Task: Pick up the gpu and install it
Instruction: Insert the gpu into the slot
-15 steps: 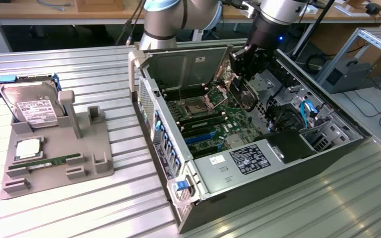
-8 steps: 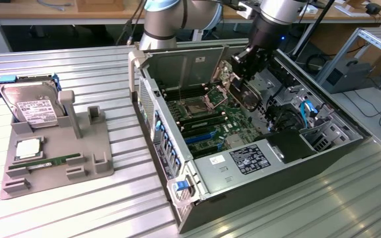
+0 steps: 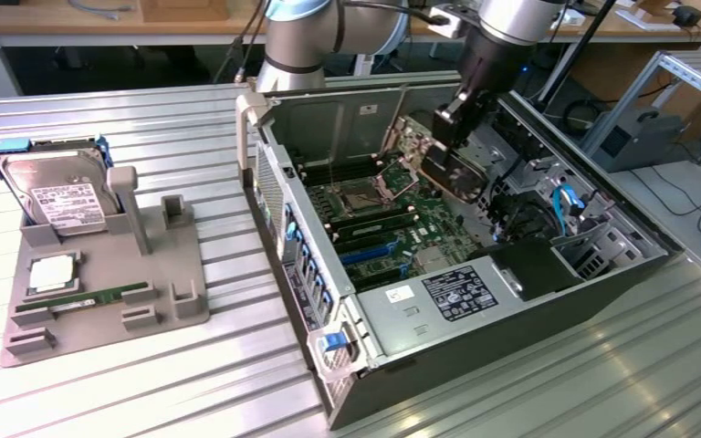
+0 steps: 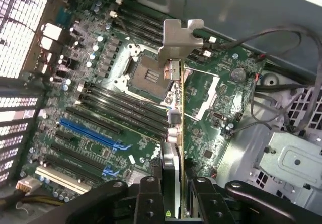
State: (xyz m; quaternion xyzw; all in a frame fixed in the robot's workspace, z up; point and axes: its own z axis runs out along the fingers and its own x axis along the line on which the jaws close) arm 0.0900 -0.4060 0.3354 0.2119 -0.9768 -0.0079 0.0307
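Tool (image 4: 174, 193): jaws narrow, closed on the gpu (image 4: 172, 156). A dark finger (image 4: 149, 196) presses against each face of the card.

Gpu: held on edge, hanging from the tool inside the open computer case (image 3: 496, 365), above the motherboard (image 4: 100, 108). Its silver bracket (image 4: 182, 32) is at the end farthest from the tool. In the exterior view the card (image 3: 445, 169) sits tilted over the part of the case nearest the arm's base. Cannot tell whether its lower edge touches the board.

Inside the case, under the card: the CPU socket (image 4: 148, 73) lies just beside the bracket end. Black expansion slots and one blue slot (image 4: 90, 133) run alongside. Loose grey cables (image 4: 282, 32) cross the drive-bay side of the case.

Outside the case, on the exterior view's left: a grey parts holder (image 3: 143, 301) on the ribbed metal tabletop (image 3: 120, 392), well apart from the case. It carries a hard drive (image 3: 58, 187) leaning upright and a green memory stick (image 3: 83, 299) lying flat.
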